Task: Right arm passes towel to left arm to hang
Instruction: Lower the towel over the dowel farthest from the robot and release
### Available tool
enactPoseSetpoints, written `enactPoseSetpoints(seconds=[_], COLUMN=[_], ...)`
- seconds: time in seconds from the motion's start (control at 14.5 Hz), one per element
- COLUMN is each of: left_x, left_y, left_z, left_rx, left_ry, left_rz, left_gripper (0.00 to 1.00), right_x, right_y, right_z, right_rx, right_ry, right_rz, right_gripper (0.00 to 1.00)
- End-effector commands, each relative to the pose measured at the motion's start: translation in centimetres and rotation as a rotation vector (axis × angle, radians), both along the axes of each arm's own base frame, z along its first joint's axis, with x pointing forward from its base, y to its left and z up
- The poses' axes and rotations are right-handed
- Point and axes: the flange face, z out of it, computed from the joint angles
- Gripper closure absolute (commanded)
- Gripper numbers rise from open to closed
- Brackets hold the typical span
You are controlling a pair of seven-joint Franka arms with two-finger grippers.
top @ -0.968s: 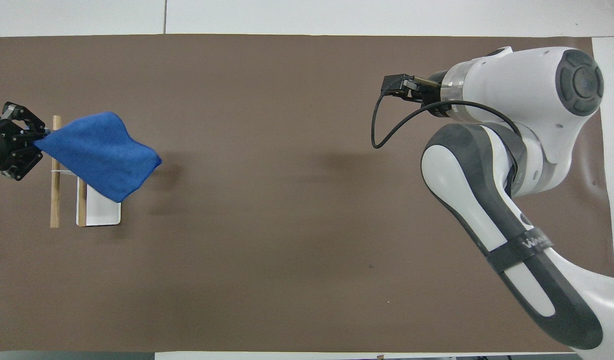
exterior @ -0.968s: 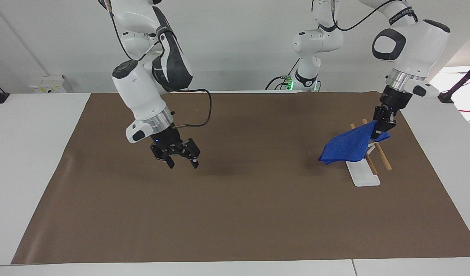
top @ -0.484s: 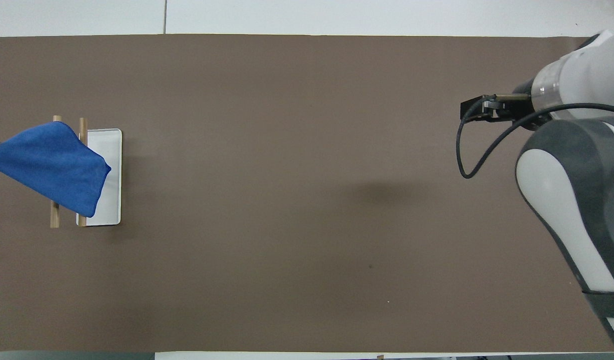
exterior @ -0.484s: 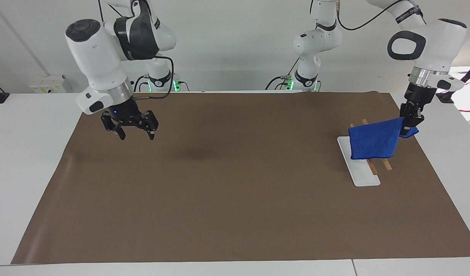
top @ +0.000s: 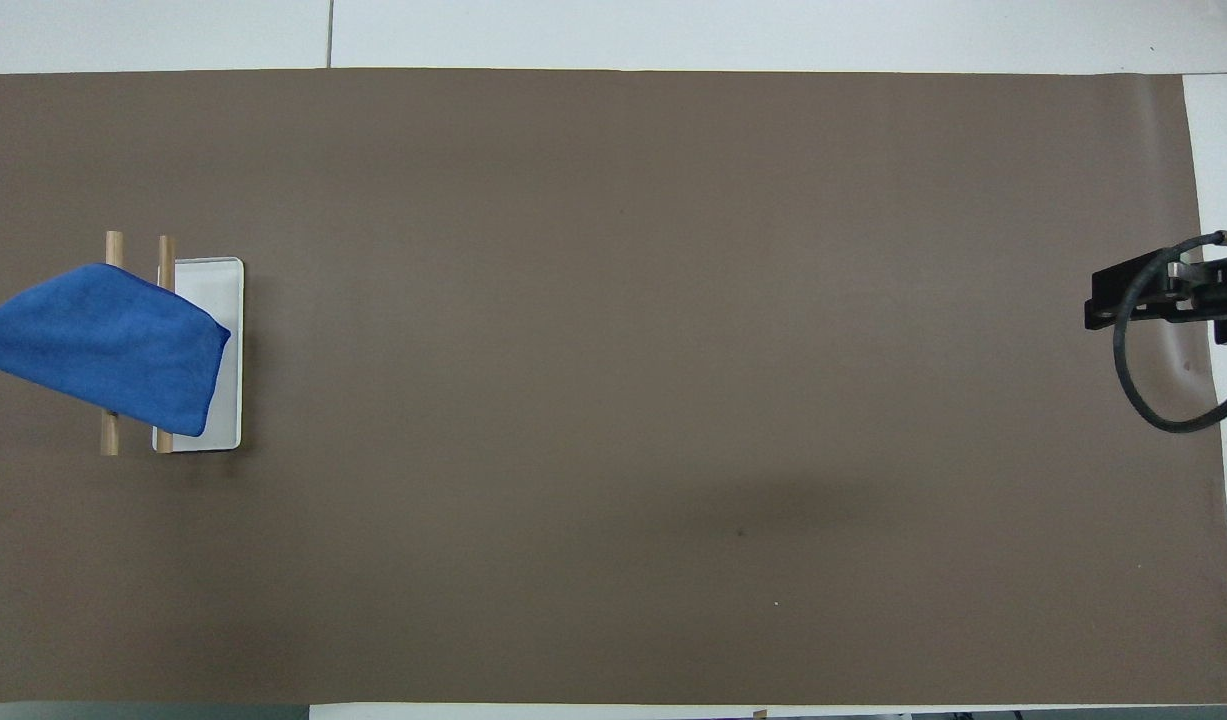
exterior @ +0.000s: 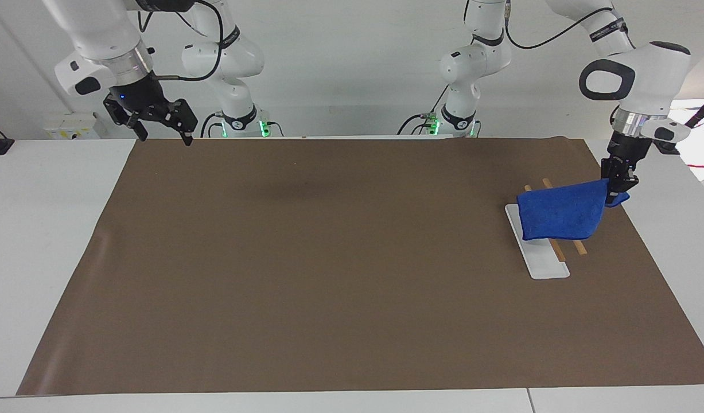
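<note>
Over the brown mat's short edge at the right arm's end, about midway along it, the right gripper (exterior: 159, 123) is held raised, its two fingers spread wide and nothing carried between them. The right arm (exterior: 99, 34) is drawn up and back above that edge, wrist tilted toward the mat. From overhead only the gripper body and a looped black cable (top: 1163, 400) are shown, at the mat's edge on the right arm's end.

At the left arm's end of the table, close to the mat's short edge, the left gripper (exterior: 615, 186) is pointed down at a slant from a near-vertical forearm and is closed on one corner of the towel (exterior: 561, 215). The left arm (exterior: 638, 74) is bent at the elbow above it. The towel is recorded as draped over the rack (exterior: 578, 246), two wooden rods on a white base (exterior: 544, 264); its free part hangs over the rods and part of the base. Whether the cloth's weight rests fully on the rods cannot be told. In the overhead view the towel reaches the picture's edge, so the gripper itself is not shown there.

Between the two grippers the whole middle of the mat is left open, out to the edge farthest from the robots. White table surface (exterior: 42, 241) is exposed around the mat on every side.
</note>
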Motion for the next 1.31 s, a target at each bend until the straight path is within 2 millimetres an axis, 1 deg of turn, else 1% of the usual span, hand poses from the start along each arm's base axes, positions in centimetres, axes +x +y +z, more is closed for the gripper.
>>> enactPoseSetpoints(seconds=[0.0, 0.07, 0.28, 0.35, 0.41, 0.48, 0.55, 0.62, 0.76, 0.9, 1.11, 1.18, 1.24], left_x=[-1.3, -1.3, -1.1, -0.8, -0.4, 0.3, 1.1, 1.9, 3.2, 4.8, 5.3, 5.4, 5.6], left_y=[-0.8, -0.8, -0.8, -1.0, -0.8, -0.6, -0.4, -0.1, 0.2, 0.3, 0.6, 0.3, -0.5], left_z=[-2.9, -3.2, -4.0, -4.9, -5.4, -5.1, -4.3, -3.6, -1.6, 1.2, 4.6, 5.1, 5.0], left_rx=[-0.011, -0.016, -0.021, -0.026, -0.029, -0.028, -0.023, -0.03, -0.043, -0.045, -0.063, -0.064, -0.045], left_ry=[-0.011, -0.01, 0.004, 0.022, 0.029, 0.023, 0.012, 0.012, 0.013, -0.013, 0.023, 0.03, 0.034], left_rz=[0.032, 0.037, 0.035, 0.031, 0.03, 0.027, 0.018, 0.015, 0.001, -0.011, -0.05, -0.064, -0.105], left_gripper=[1.0, 1.0, 1.0, 1.0, 1.0, 0.95, 0.35, 0.0, 0.0, 0.0, 0.0, 0.0, 0.0], right_x=[0.0, 0.0, 0.1, 0.1, 0.2, 0.4, 0.6, 0.6, 0.6, 0.5, 0.3, 0.3, 0.3], right_y=[-1.0, -1.7, -1.6, -1.7, -1.4, -1.0, -1.0, -1.0, -0.8, -0.7, -0.9, -0.8, -0.8], right_z=[-1.9, -1.8, -1.8, -1.6, -1.5, -1.4, -0.8, -0.7, -0.7, -0.8, -1.0, -1.0, -1.0], right_rx=[0.014, 0.015, 0.013, 0.015, 0.013, 0.0, -0.005, -0.001, 0.004, 0.01, 0.011, 0.011, 0.011], right_ry=[0.045, 0.04, 0.037, 0.033, 0.029, 0.026, 0.005, 0.002, -0.001, 0.002, 0.01, 0.011, 0.01], right_rz=[-0.007, -0.021, -0.017, -0.015, -0.01, 0.001, 0.003, 0.003, 0.003, 0.004, -0.001, 0.0, 0.0], right_gripper=[0.0, 0.0, 0.0, 0.0, 0.0, 0.0, 0.0, 0.0, 0.0, 0.0, 0.0, 0.0, 0.0])
